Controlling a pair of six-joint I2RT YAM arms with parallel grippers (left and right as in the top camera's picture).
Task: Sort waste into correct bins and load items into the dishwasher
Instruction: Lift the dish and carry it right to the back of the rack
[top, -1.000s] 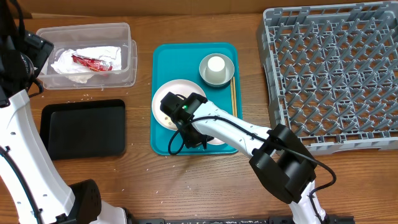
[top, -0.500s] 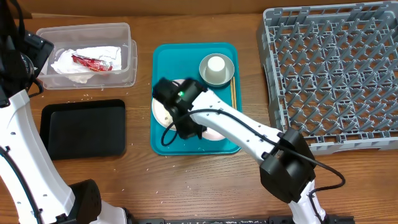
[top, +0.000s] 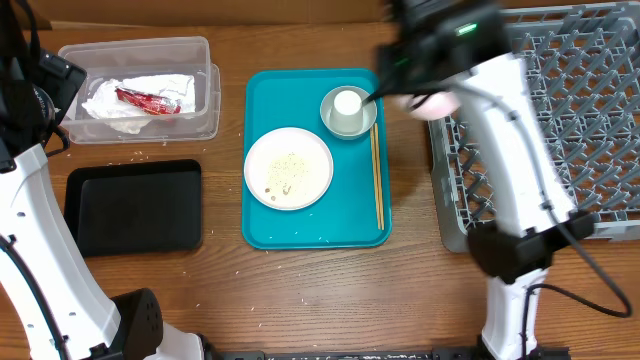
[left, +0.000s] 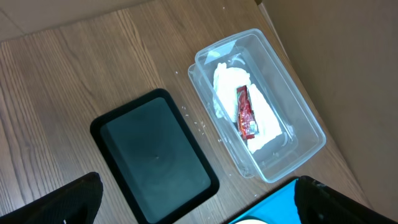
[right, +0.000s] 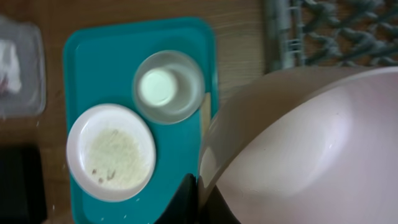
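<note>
My right gripper (right: 200, 198) is shut on the rim of the smaller pinkish-white plate (right: 311, 143) and holds it high, over the left edge of the grey dish rack (top: 540, 120). The plate also shows in the overhead view (top: 432, 101). The large white plate (top: 288, 167) with rice grains (top: 290, 168) lies on the teal tray (top: 315, 225). The white cup (top: 347, 104) stands in the metal bowl (top: 330, 118). The chopsticks (top: 377, 180) lie along the tray's right side. The clear tub (top: 205, 105) holds the napkin (top: 120, 110) and red wrapper (top: 145, 100). My left gripper (left: 196, 205) is open, above the black tray (left: 155, 162).
The black tray (top: 135, 205) sits below the clear tub at the left. Loose rice grains (top: 125, 157) lie on the wood between them. The rack fills the right side of the table. The left arm runs along the left edge.
My right gripper has lifted the pinkish plate off the teal tray and swung up and right toward the rack. The white plate with rice is now uncovered. The left arm has not moved.
</note>
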